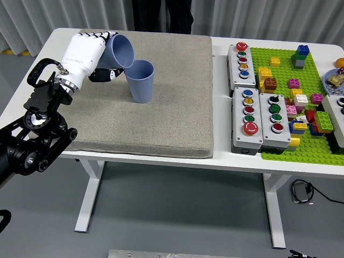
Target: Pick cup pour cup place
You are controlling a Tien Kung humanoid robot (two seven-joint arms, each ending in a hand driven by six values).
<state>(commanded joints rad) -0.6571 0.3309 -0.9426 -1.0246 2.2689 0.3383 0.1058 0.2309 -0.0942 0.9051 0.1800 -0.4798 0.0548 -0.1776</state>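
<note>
left hand [88, 54] fingers wrapped around a tilted cup [119, 51] (mouth over the upright cup [141, 80]).

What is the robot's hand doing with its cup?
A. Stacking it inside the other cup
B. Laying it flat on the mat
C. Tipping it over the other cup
C: the left hand holds its cup tilted, mouth down toward the standing cup.
</note>
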